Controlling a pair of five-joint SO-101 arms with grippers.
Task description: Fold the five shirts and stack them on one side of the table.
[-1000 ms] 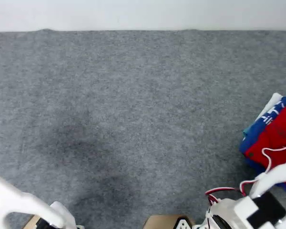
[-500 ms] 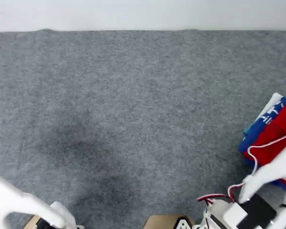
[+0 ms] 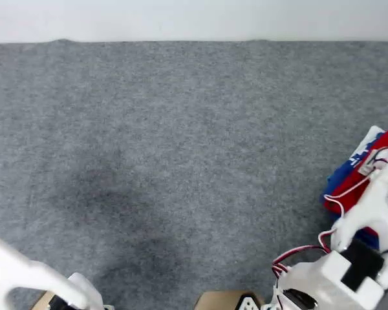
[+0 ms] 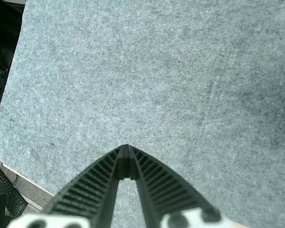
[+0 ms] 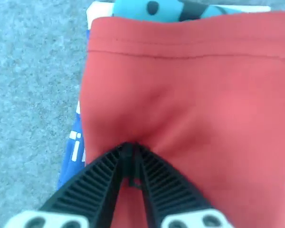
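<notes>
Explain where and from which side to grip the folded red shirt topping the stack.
Pinch the folded red fabric shirt at its edge facing the middle of the grey table, coming low from that side. It lies flat, and that edge stands exposed above the blue shirt, probably letting one finger slide under.

The table (image 3: 181, 129) wears grey felt, matt and fuzzy. The red shirt (image 5: 194, 95) is smooth matt cloth with a stitched hem. My right pincer (image 5: 129, 148) is ribbed matt black, plastic I think; my arm shell (image 3: 317, 284) glossy white
</notes>
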